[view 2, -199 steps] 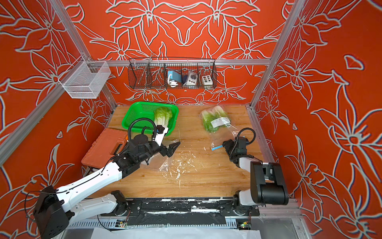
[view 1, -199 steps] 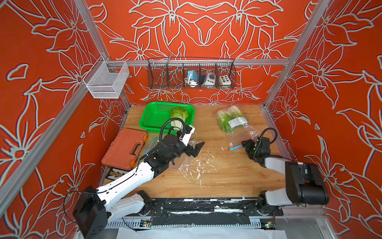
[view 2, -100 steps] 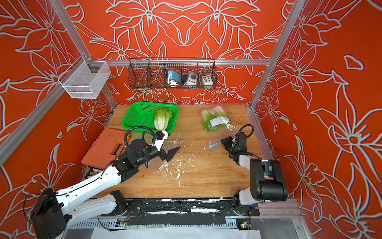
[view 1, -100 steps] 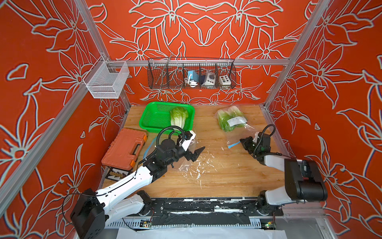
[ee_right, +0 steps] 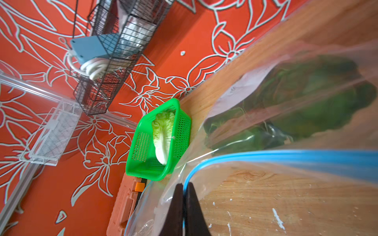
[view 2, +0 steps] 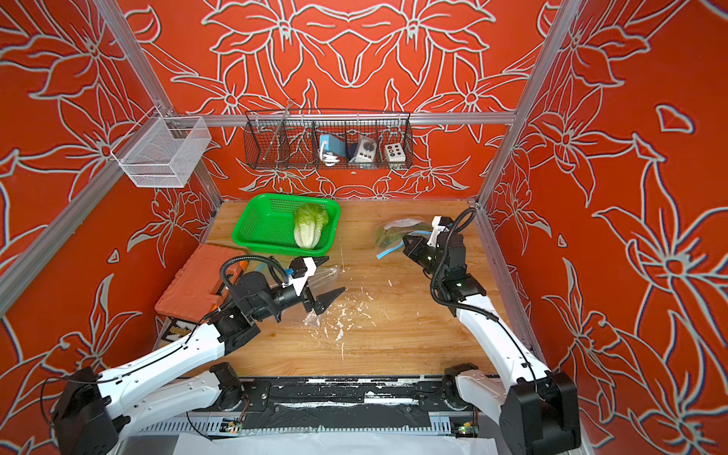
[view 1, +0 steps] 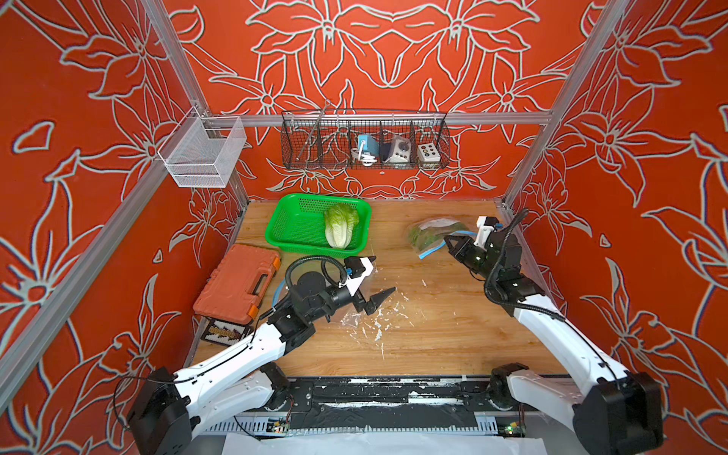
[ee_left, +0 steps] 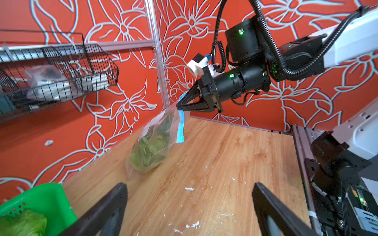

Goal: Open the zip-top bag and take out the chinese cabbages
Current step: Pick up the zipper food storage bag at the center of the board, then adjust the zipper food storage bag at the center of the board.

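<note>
Right gripper (ee_left: 179,107) pinches the blue zip rim of the clear plastic zip-top bag (ee_left: 157,134), lifted back-right | leafy green chinese cabbages (ee_left: 150,149) sag inside, below its tips | left gripper (view 1: 380,277) spread wide, mid-table, well apart.

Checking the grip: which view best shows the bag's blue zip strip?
Right wrist view: the blue zip strip runs close-up into the shut right end effector. Left wrist view shows it hanging from the tips side-on; both top views show only a small piece.
</note>
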You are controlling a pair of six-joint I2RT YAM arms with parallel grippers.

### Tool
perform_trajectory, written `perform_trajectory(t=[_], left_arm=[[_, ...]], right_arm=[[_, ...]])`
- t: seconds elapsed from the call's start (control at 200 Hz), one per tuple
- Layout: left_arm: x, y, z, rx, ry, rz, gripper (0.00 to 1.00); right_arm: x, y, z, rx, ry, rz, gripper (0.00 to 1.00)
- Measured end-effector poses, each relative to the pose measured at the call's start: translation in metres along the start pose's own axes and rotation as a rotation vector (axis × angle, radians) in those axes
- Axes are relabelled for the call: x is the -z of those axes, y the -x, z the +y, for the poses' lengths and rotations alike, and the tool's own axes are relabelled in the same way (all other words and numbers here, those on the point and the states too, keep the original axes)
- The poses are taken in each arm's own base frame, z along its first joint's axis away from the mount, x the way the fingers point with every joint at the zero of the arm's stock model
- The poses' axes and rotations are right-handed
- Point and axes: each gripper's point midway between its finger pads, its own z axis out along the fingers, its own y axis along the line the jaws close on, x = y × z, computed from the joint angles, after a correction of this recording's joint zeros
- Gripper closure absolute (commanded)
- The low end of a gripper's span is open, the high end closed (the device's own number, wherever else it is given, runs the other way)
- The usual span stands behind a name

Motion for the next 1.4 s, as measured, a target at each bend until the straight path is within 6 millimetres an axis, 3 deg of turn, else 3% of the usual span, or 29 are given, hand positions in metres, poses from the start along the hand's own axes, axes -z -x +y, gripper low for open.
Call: perform_trajectory(t=[0.12, 0.24, 0.425, 0.62, 0.776, 0.951, 1.051, 1.291, 1.401], left_arm=[[0.001, 0.008, 0.000, -0.025, 0.005, -0.040, 0.04], [-0.002, -0.002, 0.000, -0.007, 0.003, -0.047, 0.04], [-0.023, -0.033, -0.007, 0.048, -0.022, -0.001, 0.03], [-0.047, -0.053, -0.010, 0.054, -0.022, 0.020, 0.02], [-0.072, -0.057, -0.001, 0.044, 0.006, 0.020, 0.01], [-0.099, -0.050, 0.011, 0.039, 0.034, -0.007, 0.03], [-0.113, -0.052, 0.017, 0.055, 0.048, -0.016, 0.11], [-0.128, -0.068, 0.017, 0.098, 0.029, 0.007, 0.69], [-0.130, -0.066, 0.018, 0.111, 0.010, 0.003, 0.93]], right_arm=[[0.007, 0.002, 0.017, 0.019, 0.021, 0.002, 1.00], [0.014, 0.005, 0.026, 0.022, 0.033, -0.002, 1.00], [0.018, 0.004, 0.034, -0.005, 0.041, -0.009, 1.00], [0.021, 0.006, 0.058, -0.011, 0.089, -0.008, 1.00], [0.019, 0.005, 0.079, -0.007, 0.132, 0.007, 1.00], [0.013, -0.003, 0.085, -0.006, 0.147, 0.030, 1.00], [0.010, -0.006, 0.087, -0.007, 0.155, 0.036, 1.00], [0.009, -0.006, 0.087, -0.006, 0.156, 0.036, 1.00], [0.008, -0.006, 0.086, 0.013, 0.153, 0.036, 0.70]])
